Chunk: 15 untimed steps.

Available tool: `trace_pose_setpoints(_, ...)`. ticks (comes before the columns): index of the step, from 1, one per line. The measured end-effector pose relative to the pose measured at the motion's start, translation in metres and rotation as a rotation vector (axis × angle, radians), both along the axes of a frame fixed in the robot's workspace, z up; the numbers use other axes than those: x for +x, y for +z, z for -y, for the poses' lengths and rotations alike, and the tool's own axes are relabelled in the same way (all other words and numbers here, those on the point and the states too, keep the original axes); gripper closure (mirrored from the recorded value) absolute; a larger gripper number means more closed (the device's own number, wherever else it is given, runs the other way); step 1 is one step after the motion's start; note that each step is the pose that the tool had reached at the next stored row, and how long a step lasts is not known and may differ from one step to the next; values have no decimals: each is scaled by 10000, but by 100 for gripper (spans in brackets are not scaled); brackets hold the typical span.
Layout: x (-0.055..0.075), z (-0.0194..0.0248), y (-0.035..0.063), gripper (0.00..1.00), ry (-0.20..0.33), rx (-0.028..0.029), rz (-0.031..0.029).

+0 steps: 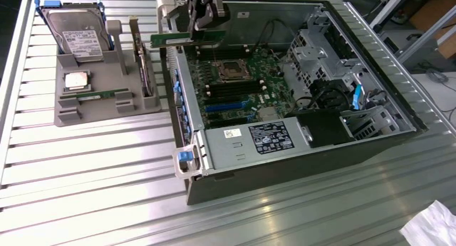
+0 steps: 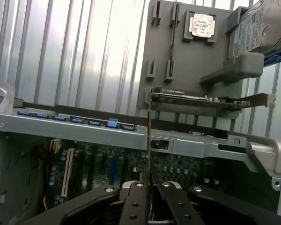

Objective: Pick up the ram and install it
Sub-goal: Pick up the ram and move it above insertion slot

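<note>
An open computer case [image 1: 285, 174] lies on its side on a ribbed metal table. The gripper [image 1: 206, 27] hangs over the case's far end, its fingers [image 2: 136, 197] pinching the ram [image 1: 178, 39], a thin green stick held level and on edge above the motherboard [image 1: 238, 104]. The wrist view looks down the ram [image 2: 150, 131] edge-on, with the gripper [image 2: 150, 187] clamped either side of it.

The grip appears to sit towards one end of the stick, with the free end reaching out over the case's side wall [image 1: 181, 91]. That overhang is the likely trouble: it could clip the wall on the way in, or the stick could pivot in the fingers. The long black slots [image 1: 232, 89] inside the case are narrow, so a slight tilt or offset would jam the ram on a slot edge, and pressing then could bend it. Loose cables [image 1: 274, 30] at the case's far end might snag.

A second, similar stick [image 1: 93, 96] rests in a grey holder [image 1: 71, 118] beside the case.
</note>
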<state>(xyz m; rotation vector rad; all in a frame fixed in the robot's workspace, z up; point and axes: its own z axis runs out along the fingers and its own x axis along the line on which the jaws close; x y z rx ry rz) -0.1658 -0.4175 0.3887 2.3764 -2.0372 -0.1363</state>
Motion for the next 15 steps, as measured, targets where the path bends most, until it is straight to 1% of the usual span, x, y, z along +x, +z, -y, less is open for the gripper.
trace_pose_setpoints(7,32,0,0,87,0,0,-14)
trace_pose_setpoints(15,90,0,0,87,0,0,-44)
